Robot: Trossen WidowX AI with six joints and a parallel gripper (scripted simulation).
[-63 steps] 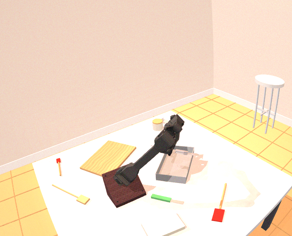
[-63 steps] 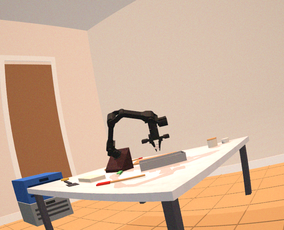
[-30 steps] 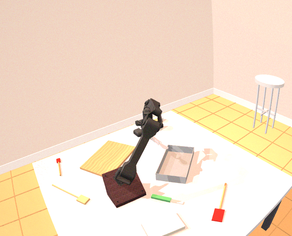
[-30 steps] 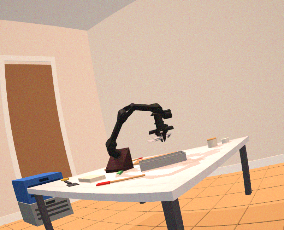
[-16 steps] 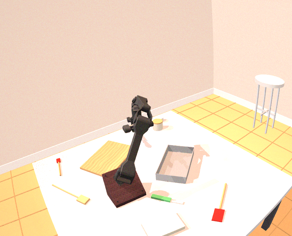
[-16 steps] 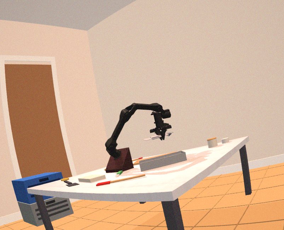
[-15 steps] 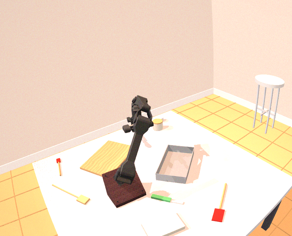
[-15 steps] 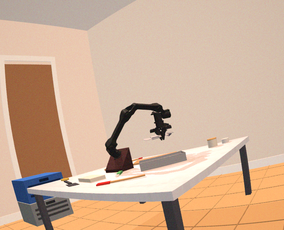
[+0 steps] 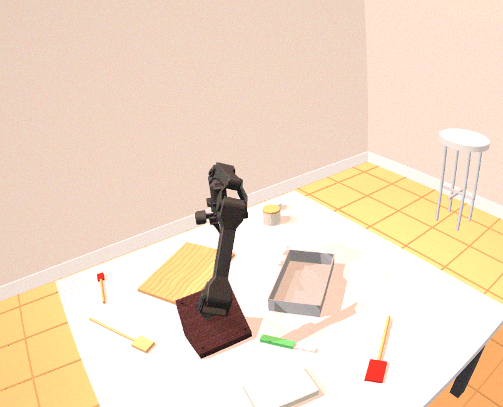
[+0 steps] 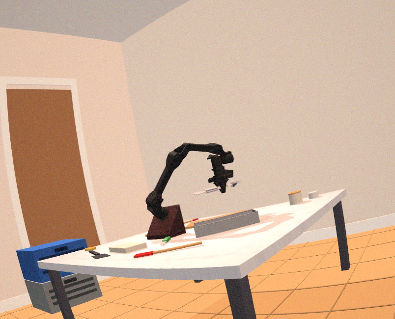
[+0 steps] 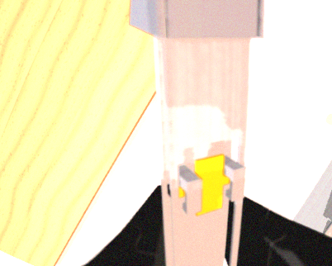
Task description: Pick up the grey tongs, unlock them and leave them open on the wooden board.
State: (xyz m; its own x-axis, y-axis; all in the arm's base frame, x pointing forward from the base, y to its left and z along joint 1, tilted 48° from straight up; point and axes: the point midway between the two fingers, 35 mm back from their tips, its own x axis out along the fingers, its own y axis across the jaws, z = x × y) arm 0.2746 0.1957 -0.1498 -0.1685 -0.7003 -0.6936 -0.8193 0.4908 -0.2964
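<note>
Top view: one dark arm [image 9: 223,245] at frame centre, rising from one maroon base [image 9: 238,337] on a white table [image 9: 418,288]. One wooden board [image 9: 177,271] left of centre, partly behind the arm. One grey tin [image 9: 302,282] right of centre. Two red-headed spatulas [image 9: 376,370], [image 9: 100,277], one at lower right, one at left. One pale spatula [image 9: 142,344] at lower left, one green-handled tool [image 9: 278,341] below the tin, one round pot [image 9: 271,214] above centre. One white stool [image 9: 462,144] at upper right.

Exterior view: jaws [image 10: 222,187] at frame centre, closed narrow on one pair of grey tongs [image 10: 208,190], held lying roughly level, high above the table and left of the tin [image 10: 225,223].

Wrist view: tongs [image 11: 203,135] running down the middle, one yellow lock piece [image 11: 211,184] at lower centre, board [image 11: 50,122] filling the left.
</note>
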